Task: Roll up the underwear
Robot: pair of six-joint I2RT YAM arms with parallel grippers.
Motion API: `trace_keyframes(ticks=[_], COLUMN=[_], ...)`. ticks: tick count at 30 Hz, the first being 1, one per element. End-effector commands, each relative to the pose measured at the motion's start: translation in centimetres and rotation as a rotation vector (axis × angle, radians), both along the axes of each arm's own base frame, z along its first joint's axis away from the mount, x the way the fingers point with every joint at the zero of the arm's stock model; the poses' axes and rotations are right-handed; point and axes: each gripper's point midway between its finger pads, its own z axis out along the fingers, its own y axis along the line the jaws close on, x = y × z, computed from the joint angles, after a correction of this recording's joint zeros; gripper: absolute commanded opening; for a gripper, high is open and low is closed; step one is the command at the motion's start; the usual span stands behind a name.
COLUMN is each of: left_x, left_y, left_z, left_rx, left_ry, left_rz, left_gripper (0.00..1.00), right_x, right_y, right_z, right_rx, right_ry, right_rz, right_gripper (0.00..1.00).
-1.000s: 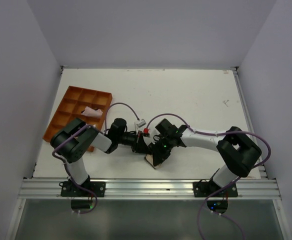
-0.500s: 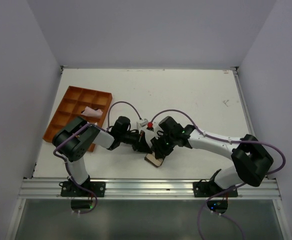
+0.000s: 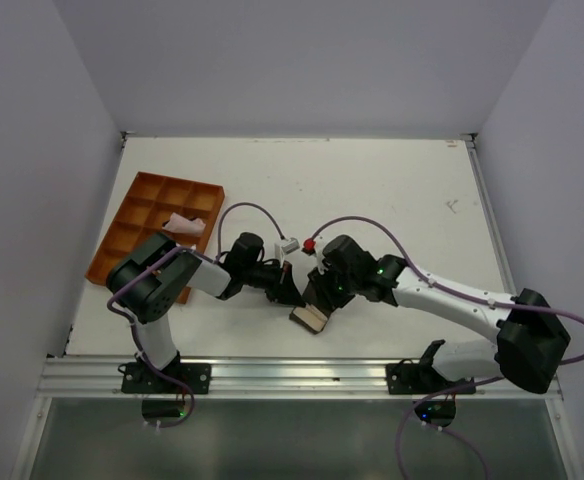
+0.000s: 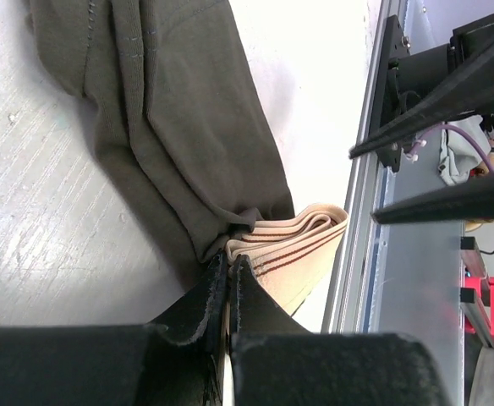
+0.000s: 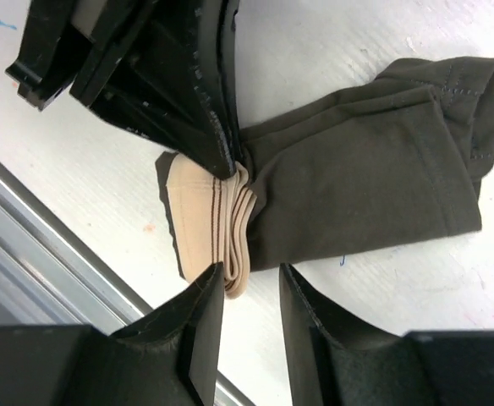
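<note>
The dark brownish-grey soft cloth underwear [image 5: 357, 161] lies flat on the white tabletop [image 3: 392, 190], right between the two tool tips. Its light tan waistband [image 5: 205, 220] is folded into a layered stack at one end, and the dark cloth spreads away from that stack, creased and doubled over itself.

The left tool [image 4: 228, 266] is down at the tabletop with its black fingers pressed together on the underwear, just where the dark cloth meets the tan stack. Only a thin sliver of fabric shows between the fingers.

The right tool [image 5: 251, 279] is opposite it, tip to tip, with its fingers [image 5: 200, 326] held apart. The lower end of the tan stack sits in line with the gap between them. I cannot tell whether either finger touches the cloth.

From above, the tan end pokes out just on the near side of both tools, and the two arms hide most of the dark cloth. A grey metal rail [image 3: 302, 375] runs along the tabletop's near edge, a short way beyond the tan end.

Well off behind the left tool, towards the left wall, sits an orange plastic tray [image 3: 116, 226] split into square compartments. A small pale pink cloth [image 3: 184, 222] lies crumpled in one compartment along the side nearest the tools.
</note>
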Motion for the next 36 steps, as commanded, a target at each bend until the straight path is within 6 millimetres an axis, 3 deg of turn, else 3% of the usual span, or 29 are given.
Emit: trace_keyframes(ticks=[1, 2, 6, 13, 25, 36], left_x=[0.2, 0.2, 0.3, 0.2, 0.4, 0.3], left_y=[0.5, 0.5, 0.6, 0.7, 0.6, 0.6], left_z=[-2.1, -2.1, -2.2, -2.4, -2.3, -2.4], left_rx=[0.077, 0.077, 0.084, 0.094, 0.099, 0.103], left_ry=[-0.012, -0.012, -0.014, -0.007, -0.009, -0.003], left_rz=[0.021, 0.021, 0.026, 0.023, 0.026, 0.019], left_gripper=[0.00, 0.00, 0.00, 0.00, 0.00, 0.00], right_x=[0.6, -0.2, -0.5, -1.7, -3.4, -4.6], right_y=[-0.4, 0.2, 0.7, 2.1, 3.6, 3.2], right_z=[1.2, 0.7, 0.1, -0.3, 0.0, -2.6], right_rx=[-0.099, -0.130, -0.210, -0.274, -0.262, -0.317], right_ry=[-0.138, -0.151, -0.200, -0.245, -0.276, -0.221], right_rz=[-0.058, -0.024, -0.004, 0.080, 0.164, 0.202], right_gripper=[0.37, 0.38, 0.47, 0.50, 0.48, 0.50])
